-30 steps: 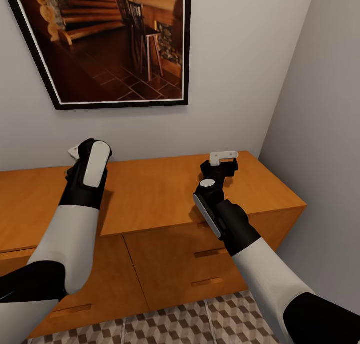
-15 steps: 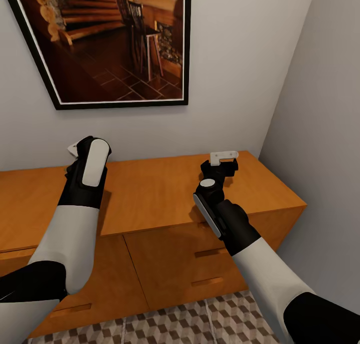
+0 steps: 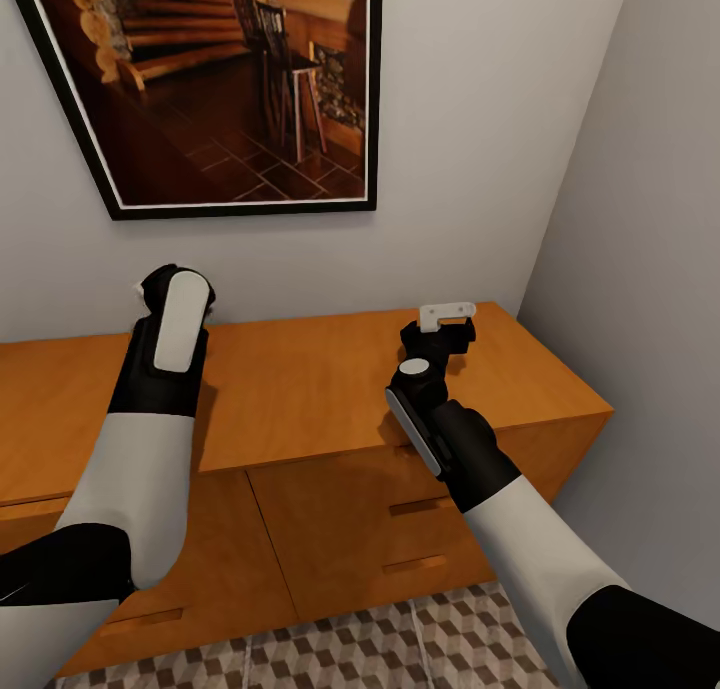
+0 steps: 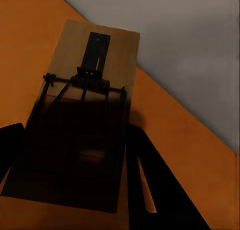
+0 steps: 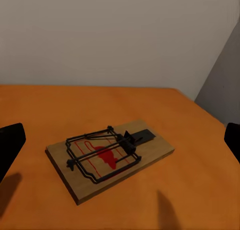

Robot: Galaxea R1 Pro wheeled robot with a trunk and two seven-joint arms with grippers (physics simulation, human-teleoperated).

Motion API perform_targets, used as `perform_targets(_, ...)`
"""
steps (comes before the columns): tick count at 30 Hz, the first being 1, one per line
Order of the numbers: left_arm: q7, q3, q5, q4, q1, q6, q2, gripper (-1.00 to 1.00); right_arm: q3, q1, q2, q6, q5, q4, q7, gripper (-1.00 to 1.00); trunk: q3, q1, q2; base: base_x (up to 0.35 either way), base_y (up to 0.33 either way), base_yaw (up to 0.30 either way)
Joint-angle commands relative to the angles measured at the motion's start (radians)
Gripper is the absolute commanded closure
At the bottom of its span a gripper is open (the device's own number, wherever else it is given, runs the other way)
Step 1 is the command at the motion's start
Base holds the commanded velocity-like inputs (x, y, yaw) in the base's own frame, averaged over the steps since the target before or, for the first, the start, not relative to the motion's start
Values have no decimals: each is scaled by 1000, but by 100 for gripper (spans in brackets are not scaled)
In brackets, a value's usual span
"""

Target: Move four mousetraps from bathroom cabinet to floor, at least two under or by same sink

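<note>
Right wrist view: open right gripper (image 5: 120, 140) over trap (image 5: 111, 156) lying well inside cabinet (image 3: 300, 389) top; left gripper (image 4: 75, 155) grips another trap (image 4: 87, 89)

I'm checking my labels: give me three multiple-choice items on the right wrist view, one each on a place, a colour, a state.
1. Where does the mousetrap lie? A) on the cabinet top B) on the floor tiles C) in a sink
2. What colour is the mark on its board? A) blue B) red C) green
3. How is the right tool? A) shut on the trap B) open C) gripping a drawer handle
Answers: 1 A, it rests flat on orange wood; 2 B, a red blotch under the wire; 3 B, its fingers stand far apart.
</note>
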Motion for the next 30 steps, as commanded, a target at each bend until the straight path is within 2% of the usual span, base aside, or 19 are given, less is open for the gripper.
perform_targets(1,-7,1,22,-2,-1,16,0,100,5,0,0,4,-9,-1,-7,-100,-1,0,0,0,0,0)
perform_targets(5,-30,-5,97,-5,-1,29,4,100,31,3,7,5,-10,0,-4,-100,-1,0,0,0,0,0)
perform_targets(7,-35,-21,152,-18,-1,62,6,100,60,3,12,7,-20,1,-4,-100,-1,0,0,0,0,0)
perform_targets(8,-36,-24,165,-24,-1,73,7,100,67,3,12,7,-26,1,-4,-100,-1,0,0,0,0,0)
perform_targets(12,-39,-37,257,-80,-1,132,10,100,94,3,12,8,-85,1,-4,-100,-1,0,0,0,0,0)
perform_targets(14,-39,-38,288,-92,-1,150,11,100,98,3,12,8,-101,0,-5,-100,-1,0,0,0,0,0)
perform_targets(21,-67,-39,378,-122,-1,233,31,100,101,3,12,11,-117,-3,-11,-100,-1,0,0,0,0,0)
perform_targets(22,-87,-38,399,-123,-2,240,37,100,102,3,12,11,-117,-3,-11,-100,-1,0,0,0,0,0)
perform_targets(24,-111,-38,419,-124,-1,245,45,100,102,3,12,11,-117,-4,-11,-100,-1,0,0,0,0,0)
perform_targets(26,-159,-38,447,-125,-1,251,63,100,102,3,12,13,-118,-4,-11,-100,-1,0,0,0,0,0)
perform_targets(30,-232,-36,468,-125,-1,255,77,100,102,3,12,16,-118,-3,-11,-100,-1,0,0,0,0,0)
